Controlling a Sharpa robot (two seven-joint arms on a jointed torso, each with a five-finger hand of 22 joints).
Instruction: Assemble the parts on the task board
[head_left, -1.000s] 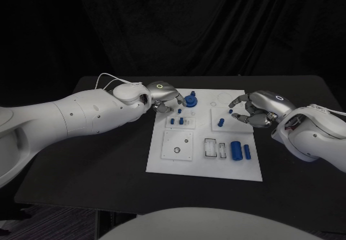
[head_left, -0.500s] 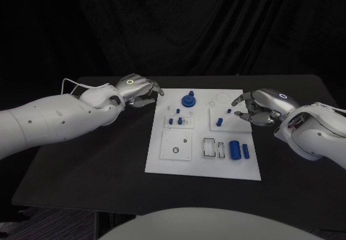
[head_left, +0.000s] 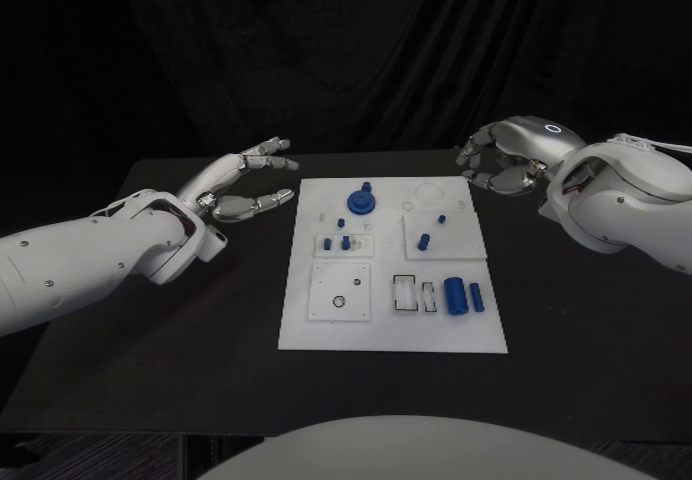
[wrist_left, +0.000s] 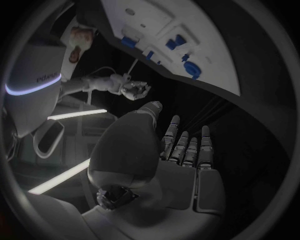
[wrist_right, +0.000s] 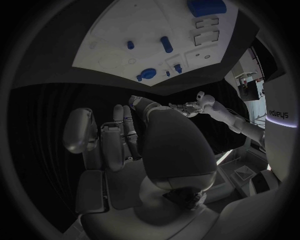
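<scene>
A white task board (head_left: 392, 335) is laid flat in the middle of a black table (head_left: 173, 330), and small blue parts are spread over it. A round blue gear-like part with a small blue part just beyond it is stood near the board's far edge. Two short blue pegs (head_left: 336, 242) are set upright in a narrow rectangular panel just nearer than it, and another blue peg (head_left: 426, 240) is stood in the panel beside that. Toward the board's near right, a larger blue cylinder (head_left: 456, 296) and a thinner blue cylinder (head_left: 476, 294) are laid side by side, next to two rectangular slots (head_left: 415, 294). The left hand (head_left: 242, 187) is held above the table just left of the board, fingers spread apart, nothing grasped. The right hand (head_left: 498, 160) is raised beyond the board's far right corner, fingers loosely curled apart, nothing held in it
</scene>
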